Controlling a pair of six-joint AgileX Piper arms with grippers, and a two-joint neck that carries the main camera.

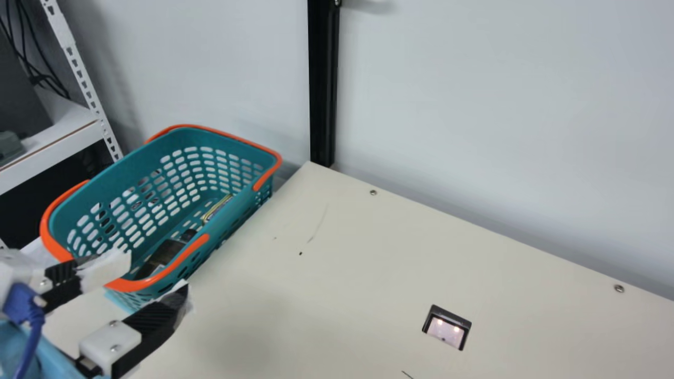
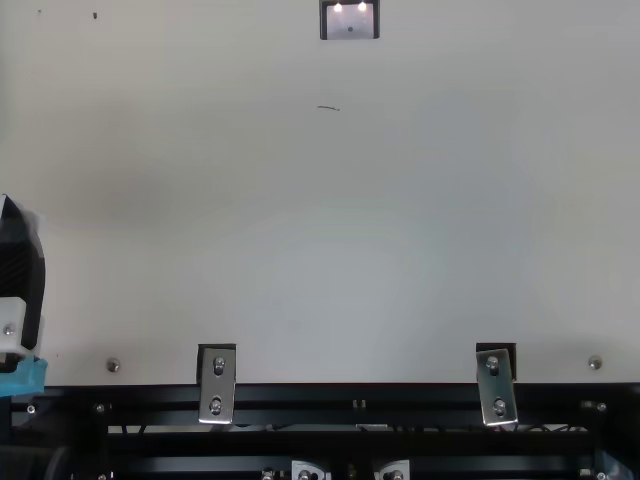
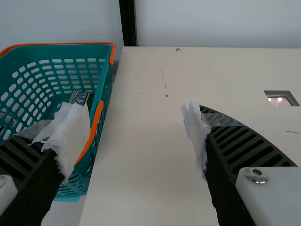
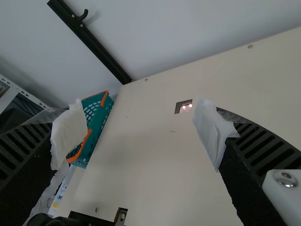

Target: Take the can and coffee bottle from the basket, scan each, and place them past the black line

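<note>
The left end effector (image 1: 156,272) has its black ribbed fingers spread, tips wrapped in white material (image 3: 75,134). The right end effector (image 4: 142,129) likewise holds its two fingers wide apart.

Coffee bottle (image 1: 164,252), one: dark brown, black cap, lying inside the basket (image 1: 238,206), capped end towards the can.
Can (image 1: 215,209), one: yellow-and-dark, in same basket, partly hidden by its wall.
Basket: teal, perforated, orange handles, upright beside counter (image 1: 316,284).

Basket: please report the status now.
Left pincer, right pincer open, empty. Coffee bottle in basket, likely can too. Near wall partly hides both.
</note>
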